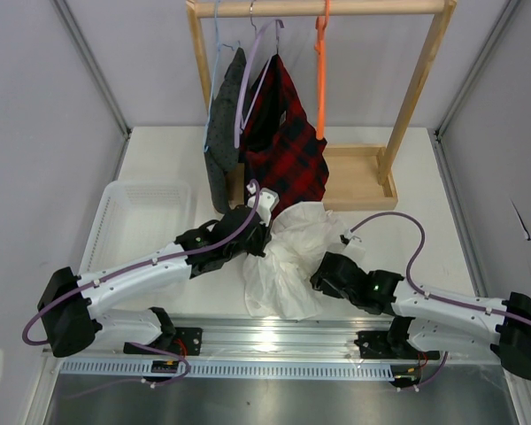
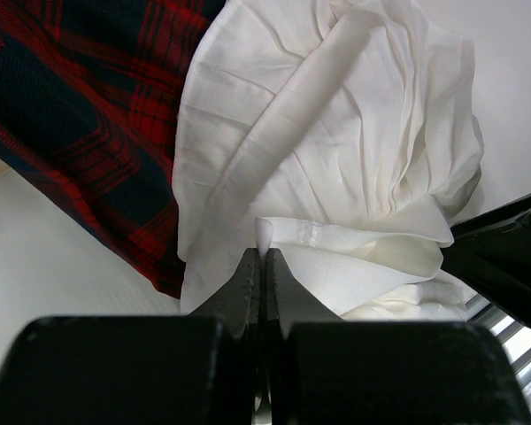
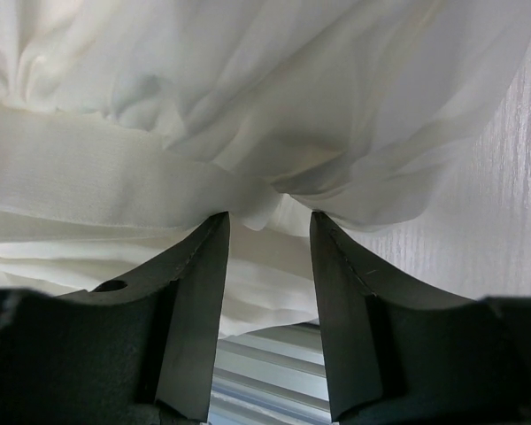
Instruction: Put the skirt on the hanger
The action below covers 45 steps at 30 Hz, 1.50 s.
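Seeing the skirt (image 1: pixel 288 261) crumpled on the counter (image 1: pixel 425 239), below the plaid garment (image 1: pixel 288 150). Pinched tight at its rim by the left claw (image 2: pixel 261 257), with the right claw (image 3: pixel 270 217) partly open against a fold, not clamping.

plaid garment (image 1: pixel 288 150) crowding the hanger (image 1: pixel 320 88), open gap beside rack post (image 1: pixel 416 97)

bright, even; wrist foregrounds perhaps soft

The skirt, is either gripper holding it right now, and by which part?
The left gripper pinches a folded edge of the skirt. The right gripper is open, straddling a flat band of it, not clamped.
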{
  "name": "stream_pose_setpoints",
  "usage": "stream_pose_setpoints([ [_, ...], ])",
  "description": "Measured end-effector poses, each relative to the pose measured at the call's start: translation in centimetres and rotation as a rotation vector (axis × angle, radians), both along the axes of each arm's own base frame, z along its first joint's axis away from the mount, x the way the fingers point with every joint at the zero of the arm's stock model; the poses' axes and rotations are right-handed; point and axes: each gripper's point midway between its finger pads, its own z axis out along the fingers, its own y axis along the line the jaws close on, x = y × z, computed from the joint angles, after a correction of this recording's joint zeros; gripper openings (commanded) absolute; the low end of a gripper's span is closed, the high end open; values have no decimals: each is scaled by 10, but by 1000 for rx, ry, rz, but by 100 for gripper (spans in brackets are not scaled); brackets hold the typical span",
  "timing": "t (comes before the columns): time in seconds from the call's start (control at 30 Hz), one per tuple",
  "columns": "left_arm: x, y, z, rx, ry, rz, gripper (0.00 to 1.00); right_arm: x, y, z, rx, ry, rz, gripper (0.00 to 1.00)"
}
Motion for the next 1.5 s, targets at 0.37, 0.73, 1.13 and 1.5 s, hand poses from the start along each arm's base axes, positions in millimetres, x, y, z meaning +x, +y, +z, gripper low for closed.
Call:
stream_pose_setpoints([
  [0.37, -1, 1, -2, 8, 6, 0, 0, 6, 4, -17, -39, -1, -45, 39],
  [0.73, -1, 1, 4, 10, -2, -5, 0, 18, -5, -14, -90, -61, -94, 0],
  [1.13, -9, -12, 101, -157, -123, -118, 0, 59, -65, 163, 27, -323, -198, 0],
  [1.5, -18, -29, 154, -285, -212, -207, 0, 94, -115, 262, -73, -426, -202, 0],
])
